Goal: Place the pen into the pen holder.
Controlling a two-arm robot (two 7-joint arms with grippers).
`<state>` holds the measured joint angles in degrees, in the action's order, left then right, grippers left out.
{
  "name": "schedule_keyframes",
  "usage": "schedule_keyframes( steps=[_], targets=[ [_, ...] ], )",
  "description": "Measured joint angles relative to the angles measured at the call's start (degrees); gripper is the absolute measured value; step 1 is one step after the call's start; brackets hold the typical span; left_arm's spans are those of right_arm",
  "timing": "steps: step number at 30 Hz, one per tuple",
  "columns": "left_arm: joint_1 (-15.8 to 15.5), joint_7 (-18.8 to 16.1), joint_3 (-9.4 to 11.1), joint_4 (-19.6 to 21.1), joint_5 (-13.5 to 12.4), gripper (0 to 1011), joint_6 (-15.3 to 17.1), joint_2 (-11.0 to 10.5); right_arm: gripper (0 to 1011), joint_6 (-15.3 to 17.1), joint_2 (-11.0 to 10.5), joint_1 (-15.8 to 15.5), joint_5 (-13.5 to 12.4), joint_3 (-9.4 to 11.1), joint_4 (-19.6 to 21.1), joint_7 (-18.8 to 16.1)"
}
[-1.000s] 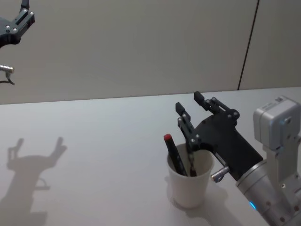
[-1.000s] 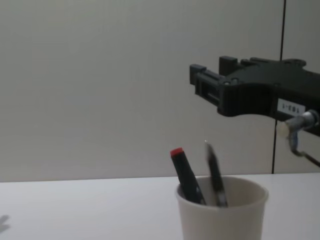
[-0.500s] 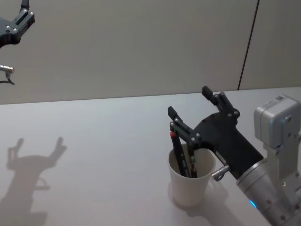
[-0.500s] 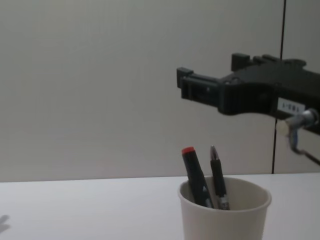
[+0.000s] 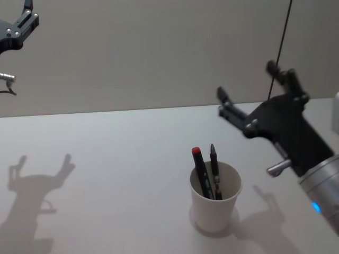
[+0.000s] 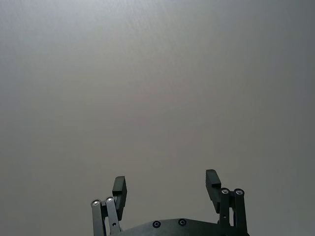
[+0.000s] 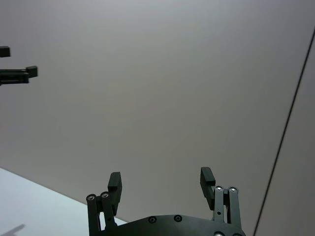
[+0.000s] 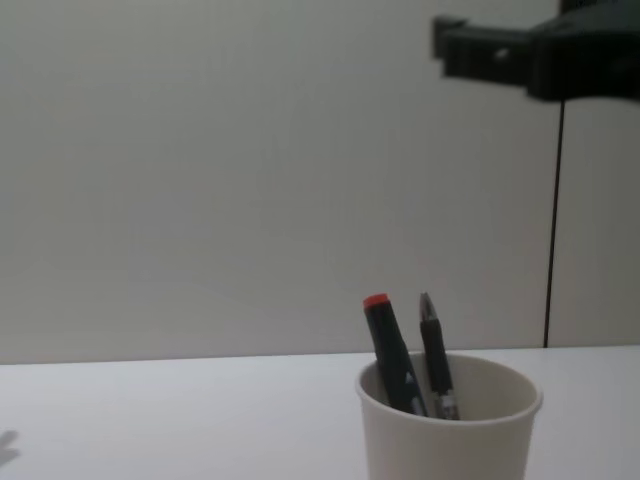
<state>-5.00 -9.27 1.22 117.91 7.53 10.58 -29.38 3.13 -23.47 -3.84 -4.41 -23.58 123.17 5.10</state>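
The off-white paper cup pen holder (image 5: 214, 198) (image 8: 450, 420) stands on the white table. Two pens lean inside it: a black marker with a red cap (image 5: 200, 172) (image 8: 392, 350) and a slim dark pen (image 5: 214, 172) (image 8: 435, 352). My right gripper (image 5: 249, 95) (image 7: 161, 183) is open and empty, raised well above and to the right of the cup. Its dark finger (image 8: 480, 50) shows at the top of the chest view. My left gripper (image 6: 166, 189) is open and empty, held high at the far left (image 5: 18, 26).
The bare white table (image 5: 106, 159) stretches left of the cup, with the left arm's shadow (image 5: 37, 182) on it. A plain grey wall with a dark vertical seam (image 5: 280, 42) stands behind.
The right gripper let go of the slim pen, which settled in the cup beside the marker. The gripper opened wide, then rose up and to the right, away from the cup.
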Motion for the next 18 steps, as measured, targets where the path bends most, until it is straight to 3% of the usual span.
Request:
schedule_keyframes(
  steps=[18],
  targets=[
    [0.0, 0.0, 0.0, 0.0, 0.0, 1001, 0.0, 0.0, 1002, 2.3, -5.6, -3.5, -1.0, 8.2, 3.8, 8.7]
  ],
)
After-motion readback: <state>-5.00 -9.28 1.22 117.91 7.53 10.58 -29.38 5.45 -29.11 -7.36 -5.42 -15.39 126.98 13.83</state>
